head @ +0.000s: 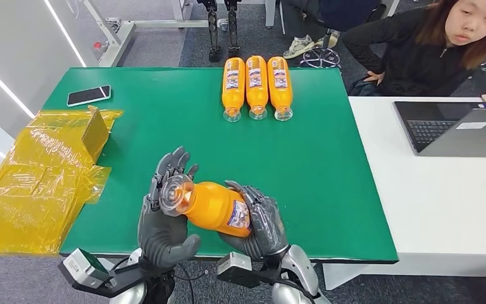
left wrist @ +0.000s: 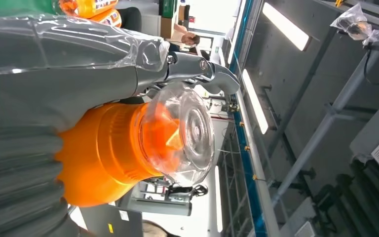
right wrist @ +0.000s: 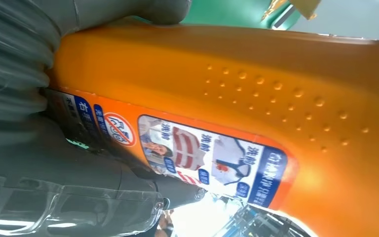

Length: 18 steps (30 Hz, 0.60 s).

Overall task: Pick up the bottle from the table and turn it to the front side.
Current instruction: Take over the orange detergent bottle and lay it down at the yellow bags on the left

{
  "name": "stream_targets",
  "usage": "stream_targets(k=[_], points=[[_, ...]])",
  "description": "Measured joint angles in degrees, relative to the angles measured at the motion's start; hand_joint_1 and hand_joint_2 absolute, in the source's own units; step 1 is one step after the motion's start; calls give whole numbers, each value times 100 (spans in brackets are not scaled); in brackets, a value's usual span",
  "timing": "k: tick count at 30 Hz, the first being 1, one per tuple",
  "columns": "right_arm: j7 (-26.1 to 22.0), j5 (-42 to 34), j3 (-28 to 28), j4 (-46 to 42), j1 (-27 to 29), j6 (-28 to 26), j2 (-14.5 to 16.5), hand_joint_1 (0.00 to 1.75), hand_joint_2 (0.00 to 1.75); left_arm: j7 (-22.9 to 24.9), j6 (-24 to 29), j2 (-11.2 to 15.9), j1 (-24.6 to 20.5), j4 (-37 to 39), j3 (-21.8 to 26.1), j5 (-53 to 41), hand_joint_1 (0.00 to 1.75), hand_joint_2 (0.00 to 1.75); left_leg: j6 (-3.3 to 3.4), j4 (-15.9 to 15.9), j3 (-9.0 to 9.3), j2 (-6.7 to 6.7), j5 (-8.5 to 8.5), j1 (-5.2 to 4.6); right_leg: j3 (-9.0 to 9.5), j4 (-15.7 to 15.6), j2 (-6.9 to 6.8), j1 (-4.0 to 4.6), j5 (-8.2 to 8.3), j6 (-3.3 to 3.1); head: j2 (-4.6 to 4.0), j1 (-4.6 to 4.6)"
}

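An orange bottle [head: 215, 208] with a clear cap and a blue-edged label is lifted above the front edge of the green table [head: 329, 171], lying on its side. My left hand [head: 164, 218] is open at its cap end; the clear cap [left wrist: 185, 133] faces outward in the left wrist view. My right hand [head: 259, 221] holds the bottle's body at the label end. The label [right wrist: 197, 158] and dimpled orange body [right wrist: 276, 89] appear close up in the right wrist view, with grey fingers [right wrist: 103, 197] wrapped beneath.
Three more orange bottles [head: 256, 85] lie side by side at the table's far edge. A phone [head: 88, 95] and crumpled yellow plastic wrap [head: 44, 171] are on the left. A person [head: 430, 44] sits at the white table [head: 430, 209] with a laptop [head: 455, 126] on the right.
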Motion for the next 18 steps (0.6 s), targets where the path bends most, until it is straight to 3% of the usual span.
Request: stream_targets(k=[18], points=[[-102,-173,435,508,-414,55,177,175,175,-97,145,167,-93,1,-7,142,0,175,0,1,0,1,0,0,-3,0,2,0,0,-1,0,-1]])
